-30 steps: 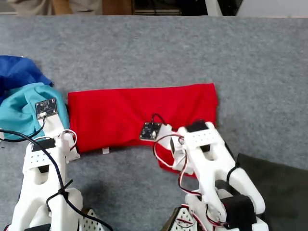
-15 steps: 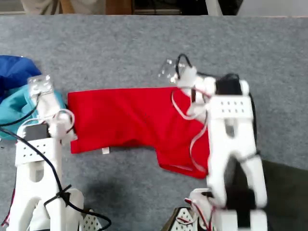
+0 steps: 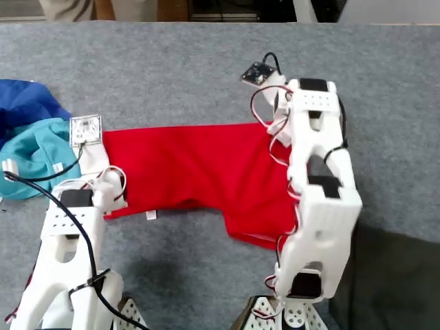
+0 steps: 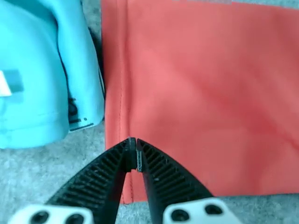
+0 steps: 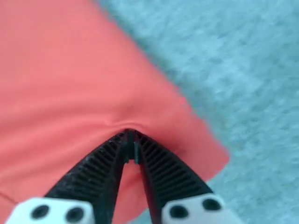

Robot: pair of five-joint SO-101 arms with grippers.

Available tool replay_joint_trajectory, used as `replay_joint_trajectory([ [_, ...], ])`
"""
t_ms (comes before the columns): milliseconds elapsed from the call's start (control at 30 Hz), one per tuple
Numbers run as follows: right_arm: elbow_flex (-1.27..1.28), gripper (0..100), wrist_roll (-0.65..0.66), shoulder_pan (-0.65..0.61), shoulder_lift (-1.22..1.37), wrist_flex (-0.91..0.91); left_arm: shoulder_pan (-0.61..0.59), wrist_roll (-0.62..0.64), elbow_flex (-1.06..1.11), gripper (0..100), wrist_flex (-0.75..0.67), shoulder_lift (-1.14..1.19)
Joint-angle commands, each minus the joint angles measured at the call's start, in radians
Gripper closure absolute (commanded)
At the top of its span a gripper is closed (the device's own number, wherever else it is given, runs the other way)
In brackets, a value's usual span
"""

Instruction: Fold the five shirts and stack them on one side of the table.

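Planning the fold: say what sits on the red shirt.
On the red shirt: left gripper, shut, at the hem beside the teal shirt; right gripper pinching fabric near a corner. Right arm hides fabric beneath.

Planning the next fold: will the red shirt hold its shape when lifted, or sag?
Probably sags: the red shirt lies flat, puckering where the right hand pinches it. Likely light: thin cloth. It may drag on the fuzzy table.

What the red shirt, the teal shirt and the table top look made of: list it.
Red shirt: thin matte cloth, probably cotton-like; it shows a stitched hem and soft creases.
Teal shirt: similar soft matte fabric, bunched in folds.
Table: grey fuzzy covering, likely felt or carpet, by its flecked nap.
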Motion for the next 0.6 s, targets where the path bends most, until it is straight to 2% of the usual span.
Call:
replay_joint_trajectory([
  [0, -0.231, 99.0, -0.011, 0.012, 0.093, 0.046, 0.005, 0.0, 0.025, 98, -0.038, -0.021],
  [333, -0.782, 99.0, -0.011, 0.005, 0.344, 0.308, 0.005, 0.0, 0.11, 98, -0.041, -0.021],
  [467, -0.969, 99.3, -0.006, 0.004, 0.38, 0.497, 0.003, 0.0, 0.118, 98, -0.041, -0.022],
  [567, -1.04, 99.4, -0.06, 0.018, 0.36, 0.52, 0.003, 0.0, 0.12, 98, -0.041, -0.022],
])
